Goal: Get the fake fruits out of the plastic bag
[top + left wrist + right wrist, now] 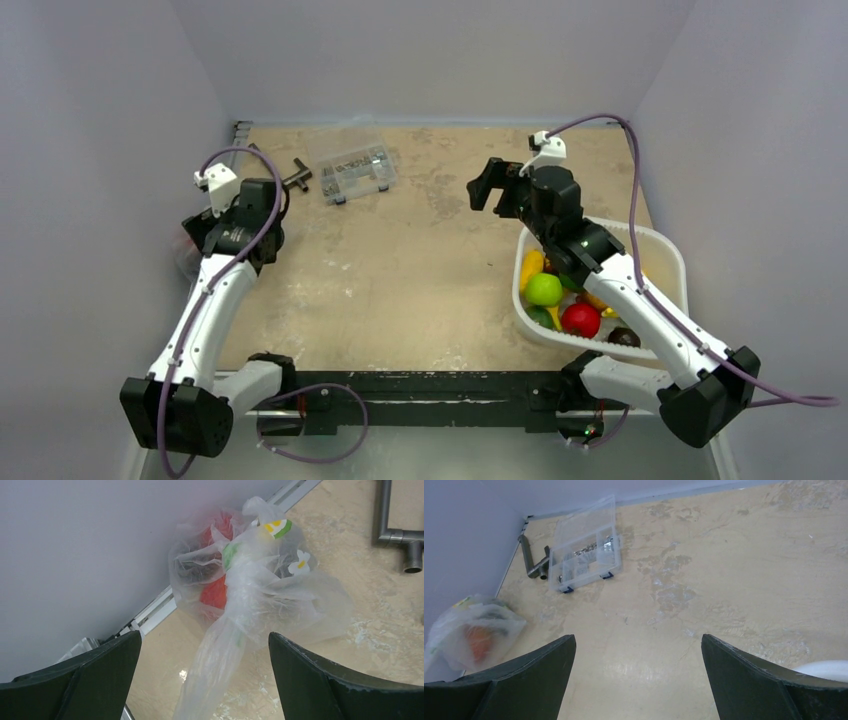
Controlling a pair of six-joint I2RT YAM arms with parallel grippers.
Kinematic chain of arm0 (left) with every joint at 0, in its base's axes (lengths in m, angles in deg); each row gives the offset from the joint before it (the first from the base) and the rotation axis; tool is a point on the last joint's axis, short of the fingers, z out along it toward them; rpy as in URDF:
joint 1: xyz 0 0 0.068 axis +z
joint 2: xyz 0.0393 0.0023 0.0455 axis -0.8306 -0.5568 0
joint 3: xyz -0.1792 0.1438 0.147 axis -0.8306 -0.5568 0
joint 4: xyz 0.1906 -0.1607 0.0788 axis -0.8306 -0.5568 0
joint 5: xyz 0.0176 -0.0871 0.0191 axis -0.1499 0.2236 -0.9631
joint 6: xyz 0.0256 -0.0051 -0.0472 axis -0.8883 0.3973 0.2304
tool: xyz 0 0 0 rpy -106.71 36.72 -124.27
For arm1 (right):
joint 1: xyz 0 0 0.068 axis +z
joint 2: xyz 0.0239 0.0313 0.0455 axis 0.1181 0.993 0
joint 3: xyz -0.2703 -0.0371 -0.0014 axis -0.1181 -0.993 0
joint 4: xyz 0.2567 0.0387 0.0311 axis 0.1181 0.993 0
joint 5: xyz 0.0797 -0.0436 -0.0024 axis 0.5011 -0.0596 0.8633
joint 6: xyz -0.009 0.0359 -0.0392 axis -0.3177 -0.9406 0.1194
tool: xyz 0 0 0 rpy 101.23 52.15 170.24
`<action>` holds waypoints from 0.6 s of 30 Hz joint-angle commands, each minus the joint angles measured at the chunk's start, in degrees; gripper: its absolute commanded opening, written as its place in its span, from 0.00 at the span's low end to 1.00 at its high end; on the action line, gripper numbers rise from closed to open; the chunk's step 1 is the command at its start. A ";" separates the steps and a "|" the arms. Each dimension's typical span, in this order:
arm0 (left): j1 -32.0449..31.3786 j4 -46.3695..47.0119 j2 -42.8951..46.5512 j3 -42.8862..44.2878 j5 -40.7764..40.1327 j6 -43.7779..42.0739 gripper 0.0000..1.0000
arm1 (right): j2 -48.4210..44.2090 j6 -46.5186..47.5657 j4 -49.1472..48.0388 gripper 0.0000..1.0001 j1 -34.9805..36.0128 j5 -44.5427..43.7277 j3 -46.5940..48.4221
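The left tool (205, 633) is spread wide, its 2 dark fingers (95, 680) standing apart on either side of the twisted neck of the plastic bag (260, 595) and gripping nothing; whether either finger touches the film cannot be told. The bag lies on the table (380, 630) at its left edge, its bulging end against the grey wall (75, 555) and the metal rail (160, 605) at the wall's foot, its gathered neck running back toward the tool. Through the clear film, printed with a citrus slice and white flowers, the fake fruits (215, 592) show as an orange-red piece, a red shape above it and a dark one between them, all inside the bag. A grey metal pipe fitting (395, 525) lies on the table to the right of the bag. The right tool (638, 636) is also spread and empty, hanging over bare table well apart from the bag. Beyond it, near the far left corner, a clear compartment box (584, 550) of small parts lies just beside the pipe fitting. Under the right arm, a white tub (665, 250) sits at the table's right side and holds a green apple (543, 289) and a yellow banana (531, 268).
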 commanded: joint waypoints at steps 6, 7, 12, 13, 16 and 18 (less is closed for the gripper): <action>2.87 -5.61 -5.97 4.20 6.14 7.37 1.00 | -1.78 -3.09 -0.58 0.99 1.25 -1.71 2.74; 3.02 -5.70 -6.57 4.46 7.17 7.34 1.00 | -1.87 -3.24 -0.55 0.99 1.40 -1.73 2.65; 3.96 -4.31 -7.33 4.03 12.63 6.42 0.86 | -1.52 -3.43 0.00 0.99 1.80 -2.12 2.83; 4.01 -4.23 -7.67 4.08 13.47 6.23 0.83 | -1.46 -3.45 0.15 0.99 1.87 -2.22 2.95; 4.22 -4.37 -8.77 4.61 15.39 5.95 0.79 | -1.93 -3.80 0.03 0.99 1.97 -2.68 2.68; 4.27 -3.88 -8.93 4.50 16.11 5.38 0.68 | -2.17 -4.05 -0.18 0.99 1.98 -2.86 2.38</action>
